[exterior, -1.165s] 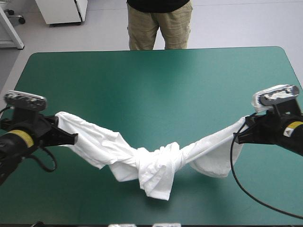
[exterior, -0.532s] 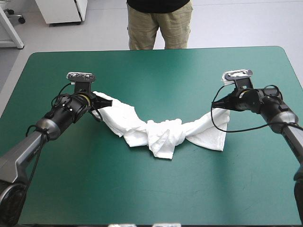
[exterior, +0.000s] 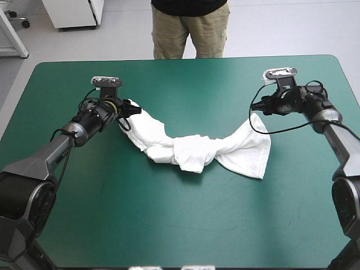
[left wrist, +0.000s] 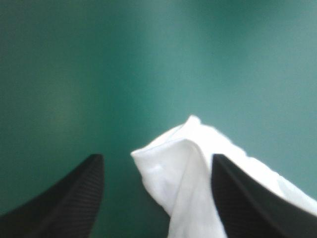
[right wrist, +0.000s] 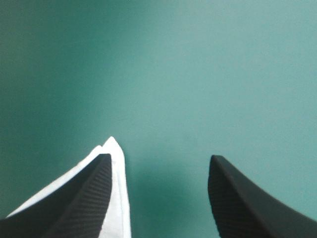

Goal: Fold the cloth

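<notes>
The T-shirt lies twisted across the middle of the tabletop, bunched at its centre, one end trailing toward each side edge. The left tool and right tool both stand apart, a loose corner at each. It looks light, limp and tangle-prone; I'd take the outer corners.

The left arm is rising out of a rounded dark grey joint as a smooth grey tube, then thickening into a bulkier black wrist section, where a thin yellow ring is showing. The right arm is wearing the same colours: grey tube, black wrist. The left gripper is showing two short black fingers, tapered and plain. The right gripper is showing the same plain black pair.
</notes>
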